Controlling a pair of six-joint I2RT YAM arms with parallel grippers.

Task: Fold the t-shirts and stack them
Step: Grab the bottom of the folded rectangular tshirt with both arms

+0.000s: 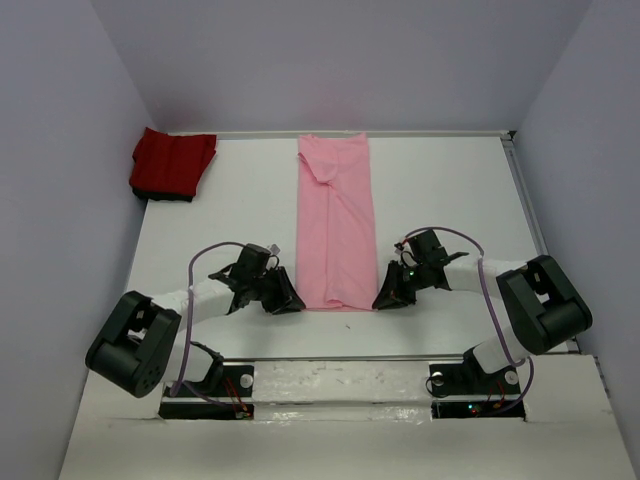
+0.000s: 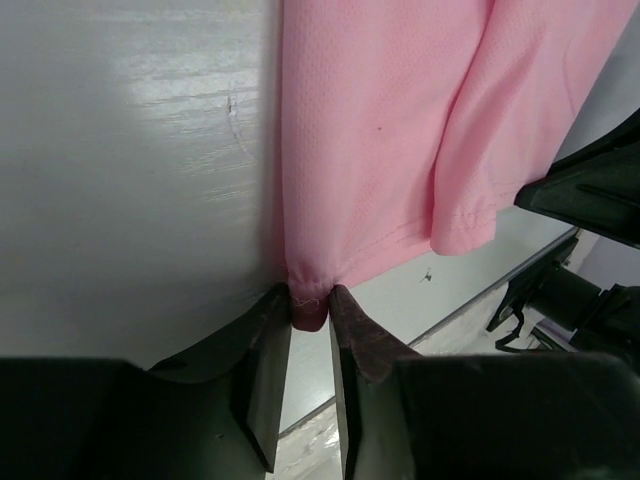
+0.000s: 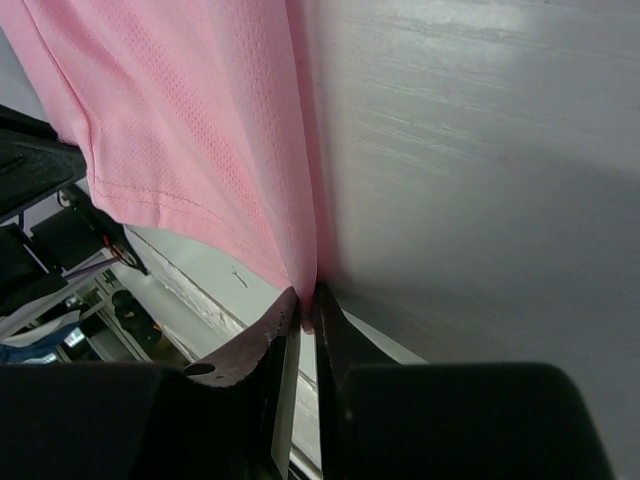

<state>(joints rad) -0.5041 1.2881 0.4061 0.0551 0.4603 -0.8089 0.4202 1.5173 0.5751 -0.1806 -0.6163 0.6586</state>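
The light pink t-shirt lies folded into a long narrow strip down the middle of the white table, from the back edge toward me. My left gripper is shut on its near left corner; the left wrist view shows the pink cloth pinched between the fingertips. My right gripper is shut on the near right corner; the right wrist view shows the pink hem pinched between its fingertips. The deep red t-shirt lies folded at the back left corner.
Grey walls enclose the table on the left, back and right. A metal rail runs along the table's near edge, with both arm bases in front of it. Cables loop over both arms.
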